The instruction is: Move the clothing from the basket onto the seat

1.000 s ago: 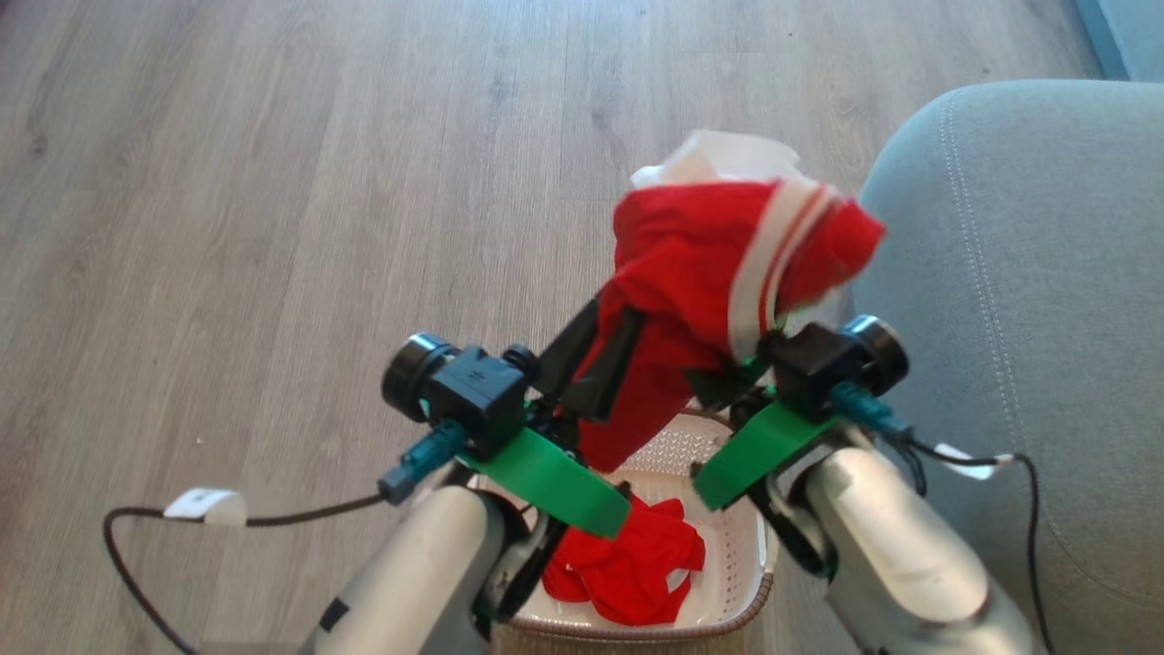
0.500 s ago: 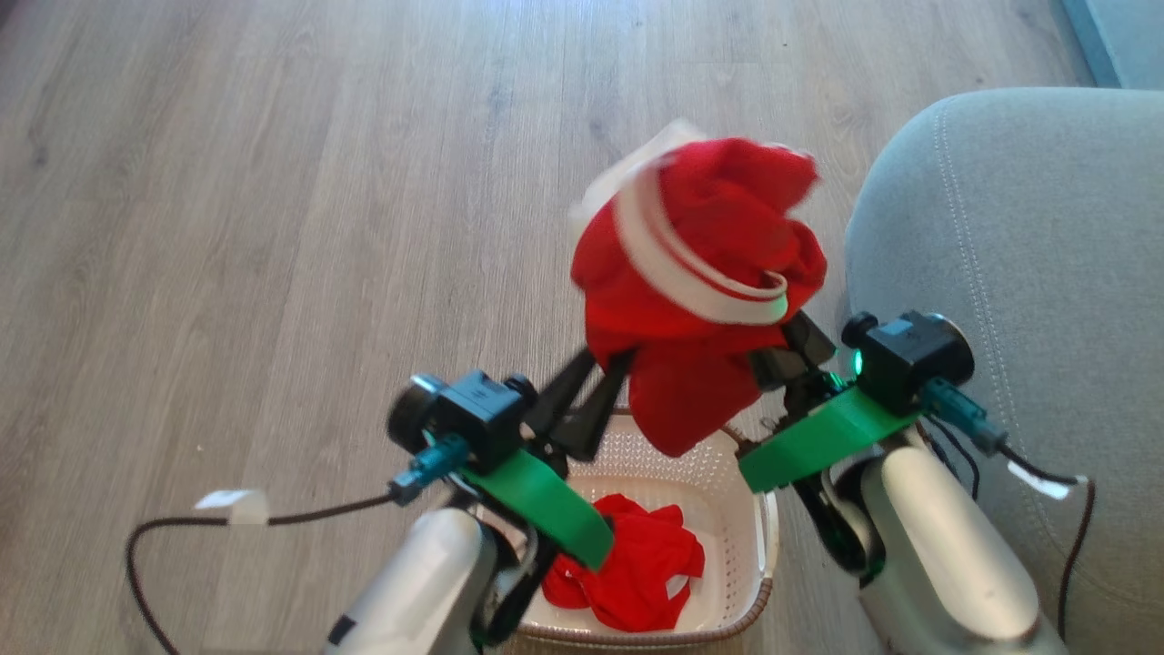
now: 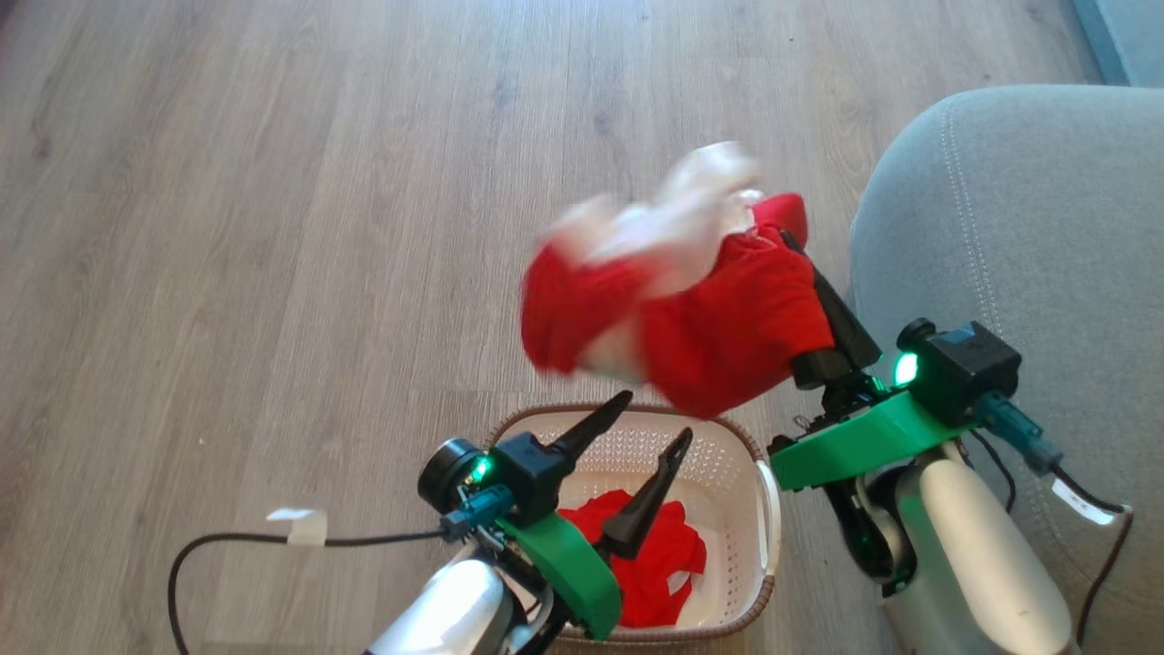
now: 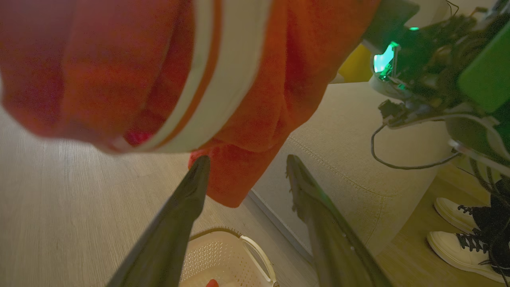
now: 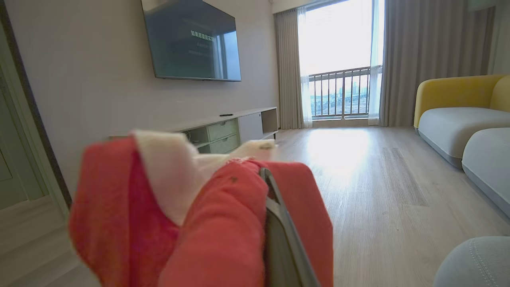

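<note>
Seat (image 3: 1018, 227) sits bare beside the basket (image 3: 727, 546), which holds the plain red garment (image 3: 664, 564). Your left gripper (image 3: 653, 417) just released, fingers apart. The trimmed garment (image 3: 718, 318) hangs midair, clamped by your right gripper (image 3: 793, 247) alone. Swing it seatward.

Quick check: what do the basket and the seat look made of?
The basket: likely moulded plastic, matte cream, going by its perforated walls; the brown rim looks woven. The seat: fabric upholstery, matte grey-green, with visible stitched seams.
</note>
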Controlling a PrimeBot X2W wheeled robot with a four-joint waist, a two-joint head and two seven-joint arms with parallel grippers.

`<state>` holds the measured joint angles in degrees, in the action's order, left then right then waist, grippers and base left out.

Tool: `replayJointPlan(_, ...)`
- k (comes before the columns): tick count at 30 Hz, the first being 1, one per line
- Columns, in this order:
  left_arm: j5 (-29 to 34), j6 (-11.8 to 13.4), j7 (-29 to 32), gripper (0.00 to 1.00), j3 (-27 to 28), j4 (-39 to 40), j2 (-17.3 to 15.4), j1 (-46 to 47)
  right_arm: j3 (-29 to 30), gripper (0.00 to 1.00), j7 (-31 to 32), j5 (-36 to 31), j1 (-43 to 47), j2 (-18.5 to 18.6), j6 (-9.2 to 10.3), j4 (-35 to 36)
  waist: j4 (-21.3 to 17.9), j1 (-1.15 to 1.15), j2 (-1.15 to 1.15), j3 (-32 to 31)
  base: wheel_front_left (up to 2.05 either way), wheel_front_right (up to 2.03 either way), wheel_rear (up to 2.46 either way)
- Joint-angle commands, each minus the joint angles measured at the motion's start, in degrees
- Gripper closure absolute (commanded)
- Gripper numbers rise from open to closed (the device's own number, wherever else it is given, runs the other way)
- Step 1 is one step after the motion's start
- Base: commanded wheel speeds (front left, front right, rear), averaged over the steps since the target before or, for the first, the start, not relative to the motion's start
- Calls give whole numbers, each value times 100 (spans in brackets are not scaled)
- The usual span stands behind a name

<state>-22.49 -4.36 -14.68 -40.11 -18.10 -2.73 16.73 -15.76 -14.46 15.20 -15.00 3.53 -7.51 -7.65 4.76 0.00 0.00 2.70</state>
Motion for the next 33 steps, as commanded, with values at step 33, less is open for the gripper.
replayJointPlan(33, 1070, -94, -32, 0, 967, 212, -15, -329, 1135, 100, -54, 123, 151, -65, 2, 431, -127, 0, 0, -46, 0, 0, 0)
